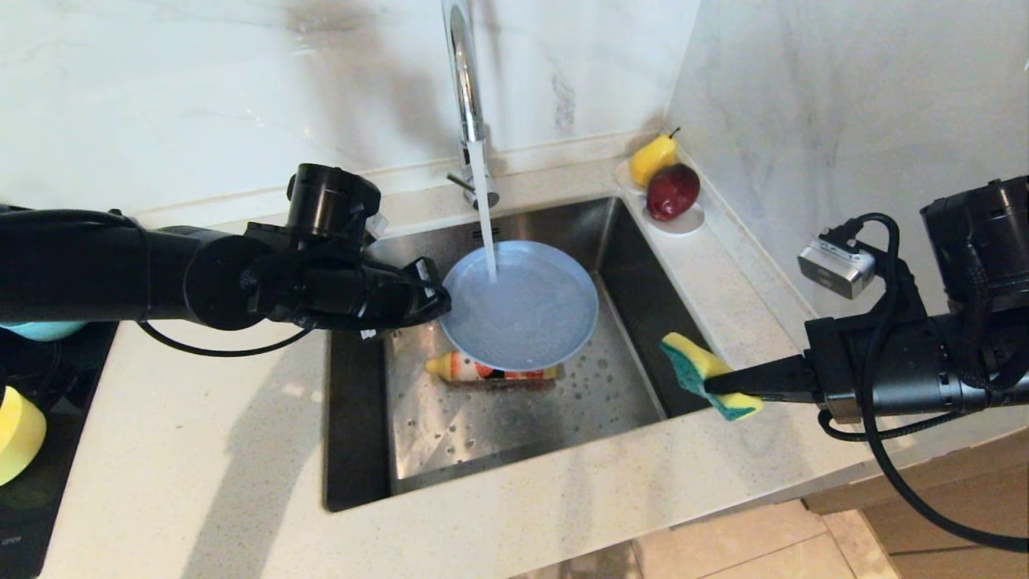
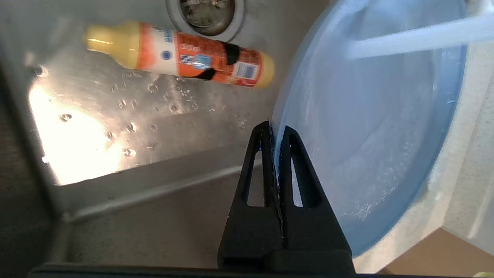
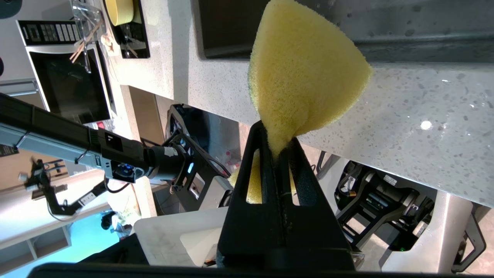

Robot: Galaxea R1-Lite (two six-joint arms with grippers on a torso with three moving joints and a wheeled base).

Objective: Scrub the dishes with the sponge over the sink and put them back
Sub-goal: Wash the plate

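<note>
The left gripper (image 1: 438, 301) clenched the plate (image 1: 522, 310) rim under the running tap (image 1: 466, 80); the right gripper (image 1: 711, 386) pinched the sponge (image 1: 707, 374), apart. Rinsing appeared underway; replacing remained.

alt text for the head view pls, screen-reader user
The left gripper holds a grey-blue plate by its rim under the running faucet over the sink. The right gripper pinches a yellow-green sponge over the sink's right edge; a detergent bottle lies in the basin.

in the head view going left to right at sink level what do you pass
left gripper shut on the plate's rim → plate under the running tap → sponge → right gripper shut on it
</note>
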